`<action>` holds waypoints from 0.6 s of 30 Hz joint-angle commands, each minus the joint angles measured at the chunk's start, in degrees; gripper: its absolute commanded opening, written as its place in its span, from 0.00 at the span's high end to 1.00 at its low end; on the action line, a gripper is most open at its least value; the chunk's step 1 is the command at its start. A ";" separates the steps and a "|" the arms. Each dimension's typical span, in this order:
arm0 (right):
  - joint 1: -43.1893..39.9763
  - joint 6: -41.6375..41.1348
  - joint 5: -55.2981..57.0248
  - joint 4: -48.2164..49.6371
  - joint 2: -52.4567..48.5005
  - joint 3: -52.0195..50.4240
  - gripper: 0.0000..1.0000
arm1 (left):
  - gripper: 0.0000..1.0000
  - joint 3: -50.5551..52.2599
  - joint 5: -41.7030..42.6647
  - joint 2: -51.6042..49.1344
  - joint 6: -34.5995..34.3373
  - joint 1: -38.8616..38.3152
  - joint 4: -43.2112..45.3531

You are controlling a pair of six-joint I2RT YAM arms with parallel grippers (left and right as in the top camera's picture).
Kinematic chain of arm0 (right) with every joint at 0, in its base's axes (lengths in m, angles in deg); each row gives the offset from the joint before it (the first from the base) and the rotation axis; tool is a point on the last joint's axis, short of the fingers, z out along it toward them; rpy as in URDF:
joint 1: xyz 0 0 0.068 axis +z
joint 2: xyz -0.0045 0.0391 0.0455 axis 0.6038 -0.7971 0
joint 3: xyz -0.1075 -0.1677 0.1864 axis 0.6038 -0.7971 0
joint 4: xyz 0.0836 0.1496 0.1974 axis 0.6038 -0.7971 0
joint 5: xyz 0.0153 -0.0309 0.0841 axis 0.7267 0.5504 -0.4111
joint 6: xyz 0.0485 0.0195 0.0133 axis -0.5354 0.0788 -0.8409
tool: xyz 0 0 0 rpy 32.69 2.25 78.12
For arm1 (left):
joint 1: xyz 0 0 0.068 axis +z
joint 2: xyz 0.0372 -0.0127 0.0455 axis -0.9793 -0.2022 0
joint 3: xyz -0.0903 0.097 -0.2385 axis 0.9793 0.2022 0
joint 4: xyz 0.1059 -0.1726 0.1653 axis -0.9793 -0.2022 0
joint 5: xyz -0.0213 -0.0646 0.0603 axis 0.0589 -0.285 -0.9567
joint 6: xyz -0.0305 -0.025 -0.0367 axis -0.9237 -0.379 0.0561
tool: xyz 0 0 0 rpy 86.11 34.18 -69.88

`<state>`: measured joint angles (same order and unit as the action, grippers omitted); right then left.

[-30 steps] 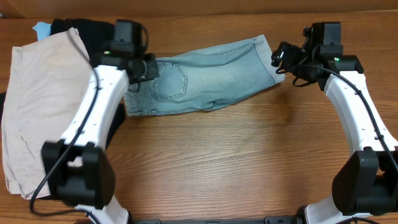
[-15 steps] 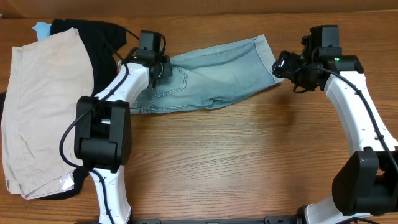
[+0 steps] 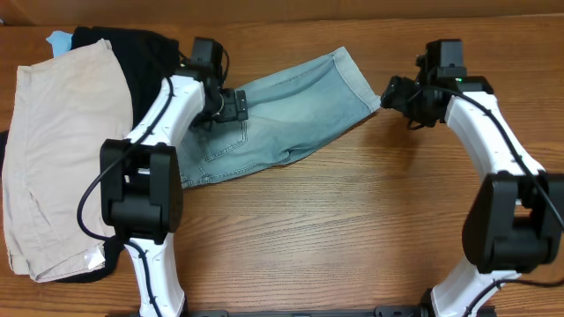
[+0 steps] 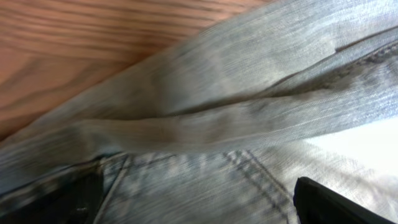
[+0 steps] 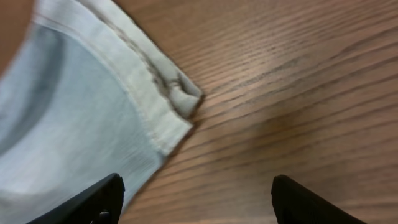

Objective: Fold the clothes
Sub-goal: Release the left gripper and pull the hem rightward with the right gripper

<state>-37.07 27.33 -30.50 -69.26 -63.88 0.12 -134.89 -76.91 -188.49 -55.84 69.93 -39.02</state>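
Note:
The light-blue denim shorts (image 3: 291, 119) lie slantwise across the far middle of the table, waist end at lower left, hemmed leg end at upper right. My left gripper (image 3: 231, 106) hovers low over the pocket area. In the left wrist view its fingers (image 4: 339, 202) stand wide apart over creased denim (image 4: 205, 124), open, gripping nothing. My right gripper (image 3: 392, 92) is at the hem's right corner. In the right wrist view it (image 5: 199, 208) is open, its left finger over the denim edge (image 5: 74, 130), the hem corner (image 5: 181, 99) ahead and bare wood between the fingers.
Beige shorts (image 3: 57, 150) cover the table's left side, over a black garment (image 3: 132, 48) and a bit of blue cloth (image 3: 60, 40) at the far left corner. Bare wooden table (image 3: 352, 229) stretches in front of the denim.
My left gripper has opened and let go of the denim. The shorts have swung round, the hem end shifting left. The right gripper followed leftward and narrowed slightly.

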 commanded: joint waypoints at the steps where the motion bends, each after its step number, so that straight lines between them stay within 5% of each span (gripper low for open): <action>1: 0.09 0.39 0.09 2.29 -2.86 0.15 0.20 | 0.00 -6.64 0.17 -0.59 0.07 1.70 -4.17; 12: 2.80 -0.37 -3.13 9.16 -10.05 0.15 0.25 | 0.00 -23.47 0.20 -0.59 0.26 1.25 -15.72; 18: 3.89 -1.42 -3.45 12.22 -12.41 0.11 0.28 | 0.00 -23.80 0.15 -0.59 0.22 1.27 -17.55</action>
<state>-33.70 27.03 -33.43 -58.24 -75.11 0.12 -157.93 -76.94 -188.49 -55.84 71.57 -55.92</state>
